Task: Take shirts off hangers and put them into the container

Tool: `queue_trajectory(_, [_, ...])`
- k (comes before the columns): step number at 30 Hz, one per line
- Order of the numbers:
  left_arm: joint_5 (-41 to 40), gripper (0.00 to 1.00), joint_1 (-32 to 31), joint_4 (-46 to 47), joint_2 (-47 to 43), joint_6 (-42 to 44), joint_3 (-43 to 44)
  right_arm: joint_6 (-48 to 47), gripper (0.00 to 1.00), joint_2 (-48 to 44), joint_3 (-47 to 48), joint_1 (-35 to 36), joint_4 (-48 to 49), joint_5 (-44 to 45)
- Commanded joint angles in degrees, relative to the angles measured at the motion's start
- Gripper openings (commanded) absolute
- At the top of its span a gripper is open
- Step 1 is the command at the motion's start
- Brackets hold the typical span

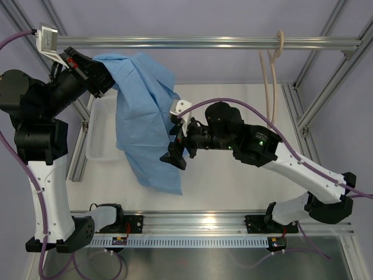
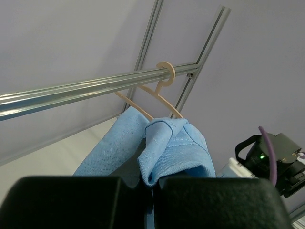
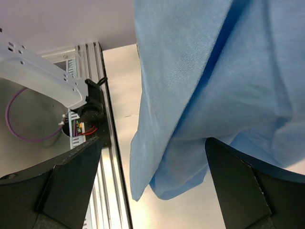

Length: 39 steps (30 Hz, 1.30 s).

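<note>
One shirt (image 1: 143, 116), left end effector (image 1: 112, 83) pinching, right end effector (image 3: 152, 143) wide

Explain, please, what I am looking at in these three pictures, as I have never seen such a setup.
Two robot arms are bolted to a table. One picture looks down from above; the other two come from cameras on each arm's wrist. The left tool is shut on a light blue shirt, holding it up by a clear plastic bin on the table. The right tool stands open beside the hanging cloth, gripping nothing. A bare beige hanger hangs on the metal bar behind.
</note>
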Motion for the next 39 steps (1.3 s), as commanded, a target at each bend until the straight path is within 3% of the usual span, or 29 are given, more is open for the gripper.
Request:
queue_trajectory(1, [1.49,0.0,-0.37,5.03,-0.84,-2.64,1.52,-1.56,1.0,2.74,1.45,0.79,2.27,-1.2])
queue_trajectory(9, [3.51,0.0,-0.63,8.98,-3.39,-6.06,-0.76,-2.26,0.99,6.45,2.59,0.79,4.37,1.69])
queue_trajectory(15, [5.97,0.0,-0.55,18.11,-7.6,-13.52,-5.07,-2.26,0.99,4.6,-1.45,0.7,9.47,9.34])
queue_trajectory(22, [6.15,0.0,-0.55,24.44,-10.86,-19.94,-7.35,-0.51,0.97,0.2,-4.71,0.7,15.27,10.23])
queue_trajectory(25, [5.18,0.0,-0.55,27.7,-12.18,-22.67,-9.63,0.29,0.84,1.26,-3.74,0.7,16.15,10.67])
queue_trajectory(29, [4.74,0.0,-0.55,29.02,-13.23,-23.73,-12.27,0.99,0.57,1.52,-2.51,0.79,16.77,8.48])
queue_trajectory(30, [4.83,0.0,-0.55,29.72,-13.58,-23.82,-13.76,1.08,0.36,1.44,-2.25,0.79,16.94,7.43])
queue_trajectory(32, [4.57,0.0,-0.63,29.64,-13.85,-23.64,-15.08,1.78,0.11,1.44,-1.11,0.79,16.42,5.85])
queue_trajectory(33, [4.65,0.05,-0.55,29.64,-14.2,-23.56,-16.66,1.96,0.0,1.61,-0.49,0.88,16.07,5.66])
queue_trajectory(35, [4.83,0.25,-0.63,28.86,-14.46,-21.64,-17.98,2.83,0.0,1.18,0.3,0.88,15.37,4.88])
queue_trajectory(37, [4.92,0.36,-0.55,25.01,-14.82,-18.3,-19.22,3.45,0.0,0.03,0.57,0.88,15.19,5.39])
queue_trajectory(39, [5.09,0.67,-0.63,20.7,-15.25,-13.37,-20.09,3.36,0.0,-1.28,1.09,0.88,14.23,6.71])
